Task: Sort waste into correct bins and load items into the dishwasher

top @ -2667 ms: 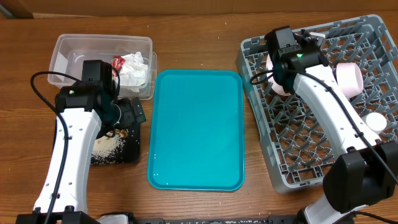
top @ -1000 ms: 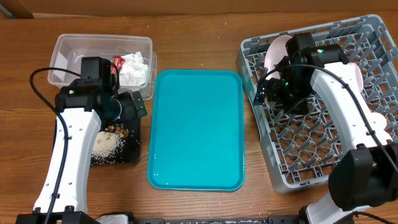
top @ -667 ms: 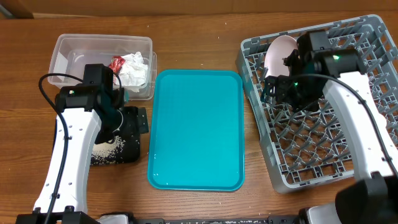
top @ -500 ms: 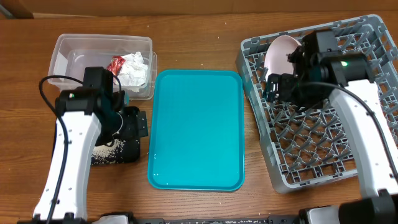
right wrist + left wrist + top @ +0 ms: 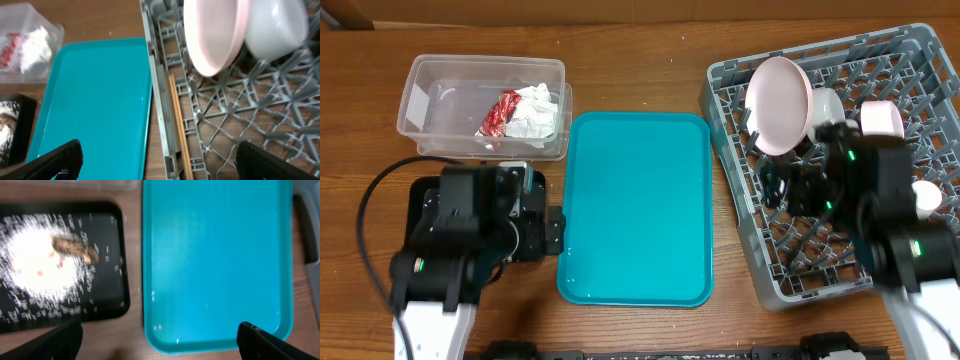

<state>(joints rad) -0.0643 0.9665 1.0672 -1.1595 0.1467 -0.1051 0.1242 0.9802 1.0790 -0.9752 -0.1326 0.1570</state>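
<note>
Both claws hung wide apart and empty, the left gripper [image 5: 160, 339] near the teal tray's left edge and the right gripper [image 5: 157, 160] over the dish rack's [image 5: 738, 190] left wall, likely because the pink plate [image 5: 778, 105] already stood on edge between tines at upper right and the wrappers [image 5: 532, 112] sat in the clear bin [image 5: 430, 90] at upper left.

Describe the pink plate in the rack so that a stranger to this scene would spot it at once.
Find the grey dish rack on the right side of the table, then look at its far corner next to the teal tray. The pink plate stands on edge there. It is the broad, shallow, pale pink disc, while the white bowl beside it is smaller and deeper.
</note>
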